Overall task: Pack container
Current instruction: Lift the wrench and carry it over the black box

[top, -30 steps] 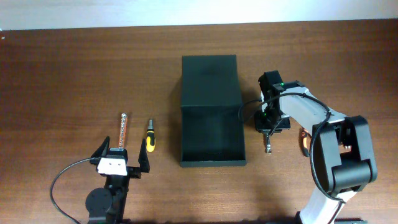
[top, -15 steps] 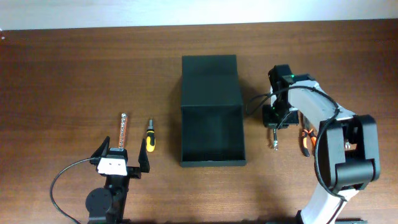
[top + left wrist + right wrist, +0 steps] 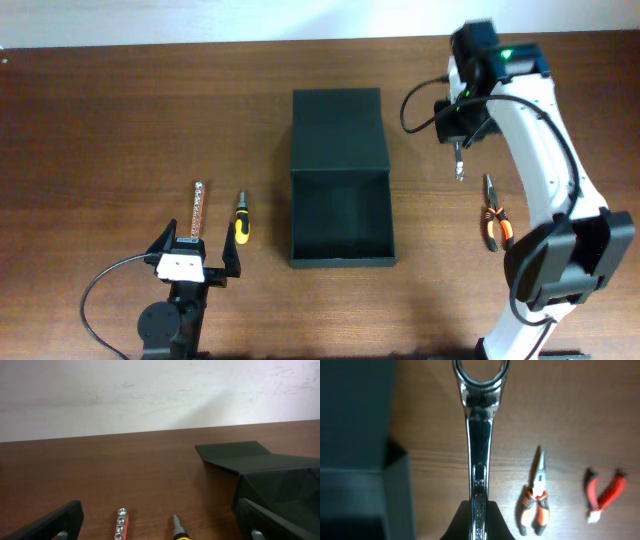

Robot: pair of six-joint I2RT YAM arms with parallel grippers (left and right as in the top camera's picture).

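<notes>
The right gripper [image 3: 457,140] is clamped tight on the shank of a wrench [image 3: 479,435]. The ring end points ahead of the fingers, and the tool looks to be lifted off the table. The gripper hangs to the right of the container [image 3: 340,215], about level with the hinge line and clear of the right wall.

To do the carry well, I would keep the clamp firm and hold the height until the wrench has crossed the right wall. The shank should run along the container's length, and it should come down close to the bare floor before the jaws part.

The open compartment lies left of the gripper and nearer the robot, and the lid [image 3: 338,130] lies flat on the far side. Pliers [image 3: 490,225] lie right of the container. The left gripper [image 3: 198,246] stands wide open and empty, well to the left of the container.
</notes>
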